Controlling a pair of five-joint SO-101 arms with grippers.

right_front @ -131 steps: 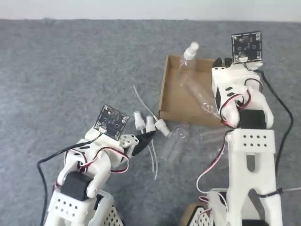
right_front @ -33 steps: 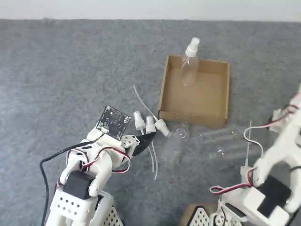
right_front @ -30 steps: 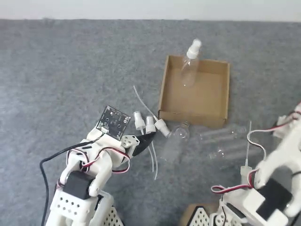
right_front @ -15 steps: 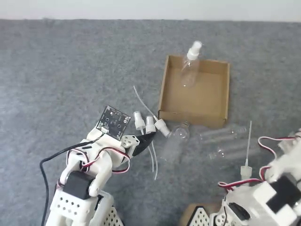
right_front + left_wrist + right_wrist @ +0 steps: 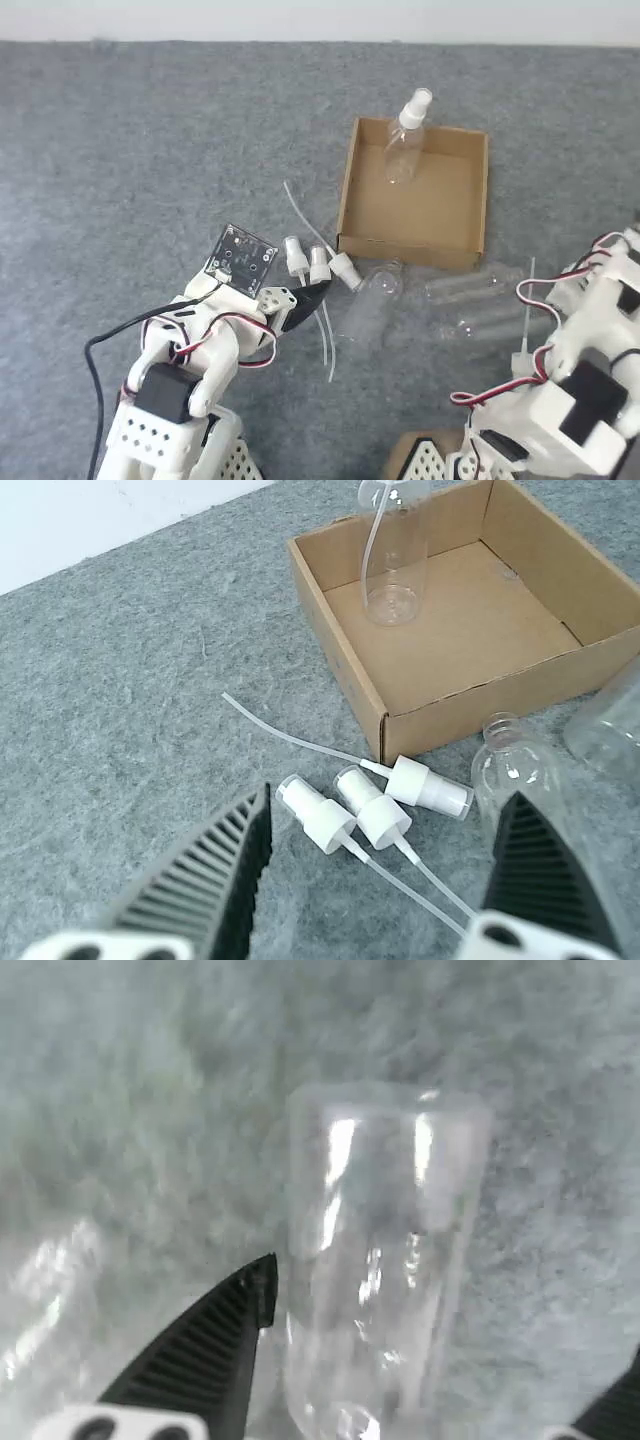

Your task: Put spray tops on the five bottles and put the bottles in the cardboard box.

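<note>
Retreat of the right arm from the cardboard box (image 5: 346, 190), where one capped bottle (image 5: 404, 150) now stands; four apparently remain. The high view gives the layout. The right wrist view gives the right gripper (image 5: 450, 1330), jaws parted around an uncapped bottle (image 5: 385, 1230) lying on the carpet (image 5: 150, 150). The left wrist view gives the left gripper (image 5: 388, 810), spread wide above three spray tops (image 5: 375, 822).
</note>
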